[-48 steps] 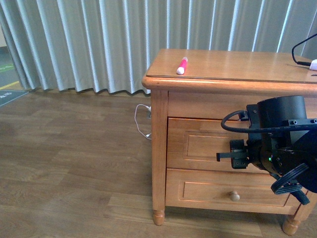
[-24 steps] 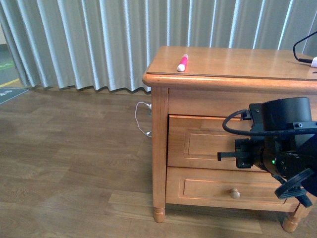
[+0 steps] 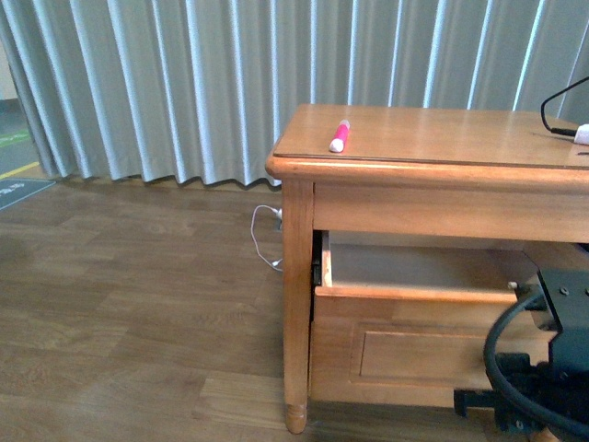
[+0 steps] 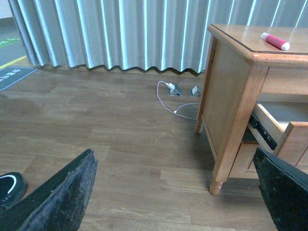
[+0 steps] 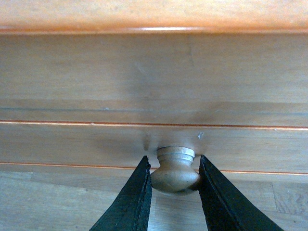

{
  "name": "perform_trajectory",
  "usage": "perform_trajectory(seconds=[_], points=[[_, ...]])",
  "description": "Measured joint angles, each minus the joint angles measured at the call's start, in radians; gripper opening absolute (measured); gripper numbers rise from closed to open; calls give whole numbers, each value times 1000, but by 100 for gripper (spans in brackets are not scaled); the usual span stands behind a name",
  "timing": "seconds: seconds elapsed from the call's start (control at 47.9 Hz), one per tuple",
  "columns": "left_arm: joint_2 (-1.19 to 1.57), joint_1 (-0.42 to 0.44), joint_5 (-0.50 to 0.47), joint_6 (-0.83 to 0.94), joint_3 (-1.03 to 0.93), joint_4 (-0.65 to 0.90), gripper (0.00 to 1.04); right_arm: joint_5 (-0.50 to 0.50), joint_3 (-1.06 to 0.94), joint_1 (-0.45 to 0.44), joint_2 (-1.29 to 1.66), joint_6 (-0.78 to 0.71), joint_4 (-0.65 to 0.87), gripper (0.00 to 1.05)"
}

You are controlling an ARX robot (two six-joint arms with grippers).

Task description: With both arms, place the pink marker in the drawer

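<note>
Right wrist view: right gripper (image 5: pixel 173 164) pinches knob (image 5: pixel 175 174) of the drawer (image 5: pixel 96 139).

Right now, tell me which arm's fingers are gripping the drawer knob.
The right fingers pinch the knob; the left fingers hang open over the floor.

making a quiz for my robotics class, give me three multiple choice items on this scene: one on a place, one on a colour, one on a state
1. Where is the marker?
A on a chair
B on the cabinet top
C held in the air

2. What colour is the marker's body?
A pink
B green
C blue

3. The drawer is:
A shut
B pulled open
C taken right out

Key:
1 B: it lies near the top's front corner.
2 A: bright pink, with a white end.
3 B: its pale inside shows under the top, and the right pincer is shut on its knob.
</note>
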Motion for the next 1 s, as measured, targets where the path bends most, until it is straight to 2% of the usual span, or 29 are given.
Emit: perform_trajectory(seconds=[0.083, 0.229, 0.334, 0.438, 0.459, 0.542, 0.605, 0.709, 0.855, 1.001], points=[[0, 0, 0, 0, 0, 0, 98, -5, -47, 0, -20, 2, 23, 26], [0, 0, 0, 0, 0, 0, 98, 3, -135, 4, -92, 25, 49, 48], [0, 0, 0, 0, 0, 0, 98, 21, -206, -7, -217, 30, 10, 71], [0, 0, 0, 0, 0, 0, 98, -26, -268, -41, -490, 22, -189, 96], [0, 0, 0, 0, 0, 0, 98, -35, -271, -48, -538, 23, -230, 98], [0, 0, 0, 0, 0, 0, 98, -88, -274, -82, -745, 10, -414, 95], [0, 0, 0, 0, 0, 0, 98, -144, -265, -130, -967, 2, -636, 96], [0, 0, 0, 0, 0, 0, 98, -190, -219, -178, -1178, -12, -880, 96], [0, 0, 0, 0, 0, 0, 98, -201, -188, -182, -1300, -21, -1027, 96], [0, 0, 0, 0, 0, 0, 98, -191, -188, -188, -1321, -16, -1035, 96]])
